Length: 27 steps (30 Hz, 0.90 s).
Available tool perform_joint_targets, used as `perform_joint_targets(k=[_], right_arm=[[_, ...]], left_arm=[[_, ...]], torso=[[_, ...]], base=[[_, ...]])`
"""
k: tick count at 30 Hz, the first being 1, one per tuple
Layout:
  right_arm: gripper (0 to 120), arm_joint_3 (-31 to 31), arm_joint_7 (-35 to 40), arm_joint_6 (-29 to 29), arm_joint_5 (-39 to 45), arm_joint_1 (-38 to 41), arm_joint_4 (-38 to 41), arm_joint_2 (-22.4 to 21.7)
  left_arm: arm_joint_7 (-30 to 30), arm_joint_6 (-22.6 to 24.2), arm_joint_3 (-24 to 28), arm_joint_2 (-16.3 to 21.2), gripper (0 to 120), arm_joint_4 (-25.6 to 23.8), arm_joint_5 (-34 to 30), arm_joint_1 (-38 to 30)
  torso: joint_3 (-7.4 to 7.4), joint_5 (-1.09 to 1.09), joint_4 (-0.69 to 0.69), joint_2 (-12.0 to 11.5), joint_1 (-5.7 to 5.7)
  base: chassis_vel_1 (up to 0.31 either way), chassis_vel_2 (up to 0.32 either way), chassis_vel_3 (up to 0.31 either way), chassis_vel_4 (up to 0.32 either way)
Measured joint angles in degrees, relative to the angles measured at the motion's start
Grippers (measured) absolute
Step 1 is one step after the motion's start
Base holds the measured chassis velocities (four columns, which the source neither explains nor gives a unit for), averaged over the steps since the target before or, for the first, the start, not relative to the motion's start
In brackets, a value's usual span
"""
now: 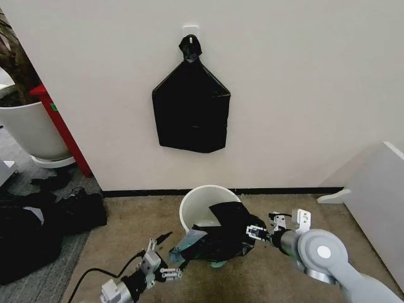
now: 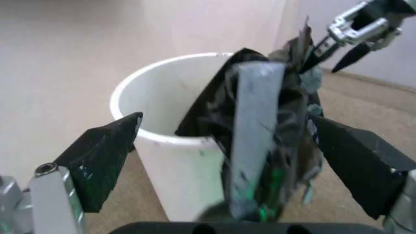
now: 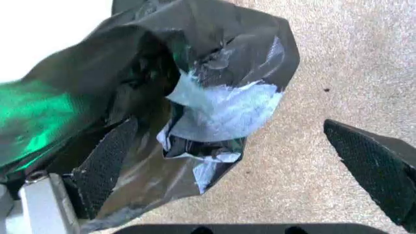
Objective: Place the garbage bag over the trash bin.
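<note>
Nearest the robot, low in the head view, the left pincer reaches forward over the tan carpet, its fingers spread wide. In the left wrist view its two dark fingertips stand far apart with nothing between them; the bag and bin sit just ahead.

To the right, the right pincer extends from its grey arm toward the bag's right side. In the right wrist view its fingers are wide open: one pad lies against the crumpled plastic, the other hangs clear over the carpet.

Between the two pincers lies the garbage bag, a crinkled black mass with greyish stretched patches. It drapes over the near and right part of the rim of the trash bin and hangs down its outside wall to the floor; the far and left part of the rim is uncovered. The bin stands upright on the carpet near the baseboard.

Farther back, a flat black bundle of bags hangs on the wall from a hook. A large white plant pot sits at the far left.
</note>
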Motion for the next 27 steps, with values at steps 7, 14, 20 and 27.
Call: perform_joint_targets(k=[7,14,20,27], right_arm=[[100,0.34,-0.23,0.34,-2.22,-2.14,2.9,-0.31],[100,0.33,0.4,1.27,-2.51,-3.56,5.66,-0.16],[100,0.26,1.03,1.73,-2.48,-3.82,6.06,0.42],[100,0.22,1.31,2.0,-2.36,-4.05,6.55,0.91]], left_arm=[[0.08,3.74,1.13,0.41,100,-0.53,-1.65,-4.04],[2.56,5.42,2.43,-0.31,100,1.56,-1.77,-7.85],[5.19,5.92,2.84,-0.34,100,1.75,0.76,-9.02],[4.95,6.84,3.63,-1.99,100,2.38,1.46,-11.47]], torso=[[0.0,0.0,0.0,0.0,0.0],[0.0,0.0,0.0,0.0,0.0],[0.0,0.0,0.01,0.0,0.0],[0.0,0.0,0.01,0.0,0.0]], base=[[0.0,0.0,0.0,0.0],[0.0,0.0,0.0,0.0],[0.0,0.0,0.0,0.0],[0.0,0.0,0.0,0.0]])
